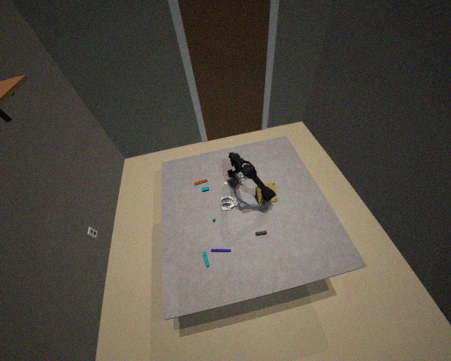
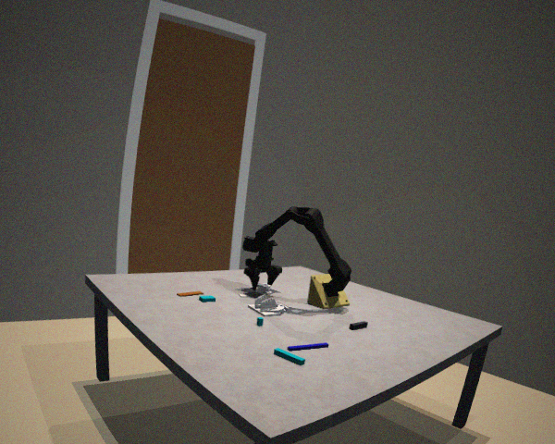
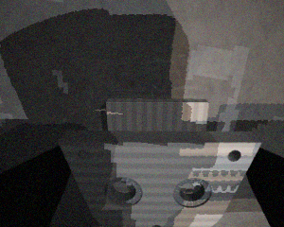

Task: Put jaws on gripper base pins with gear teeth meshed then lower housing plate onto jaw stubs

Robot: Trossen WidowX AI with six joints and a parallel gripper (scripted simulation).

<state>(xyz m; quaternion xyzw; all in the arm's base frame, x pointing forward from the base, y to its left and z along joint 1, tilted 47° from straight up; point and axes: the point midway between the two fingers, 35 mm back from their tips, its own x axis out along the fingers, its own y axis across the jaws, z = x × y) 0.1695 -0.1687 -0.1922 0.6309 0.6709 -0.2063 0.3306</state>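
Observation:
My gripper [image 1: 232,177] [image 2: 262,287] [image 3: 157,152] is open, its fingers low on either side of the housing plate [image 1: 240,176] [image 3: 153,163]. In the wrist view the pale plate shows two ringed holes and a ribbed block [image 3: 144,115] along its far edge. Nothing is clamped between the fingers. The white gripper base [image 1: 222,207] [image 2: 270,313] lies on the table nearer the exterior camera, with grey jaws [image 1: 228,202] [image 2: 265,302] on it. Whether their teeth mesh is too small to tell. The fingers and shadow partly hide the plate in the top and exterior views.
A yellow wedge [image 1: 273,188] [image 2: 316,292] stands at the arm's foot. An orange bar [image 1: 201,182] [image 2: 190,293] and a teal block [image 1: 205,189] [image 2: 207,298] lie left. A teal cylinder [image 1: 214,219], blue bar [image 1: 220,250], teal bar [image 1: 206,259] and dark block [image 1: 261,233] lie nearer the front.

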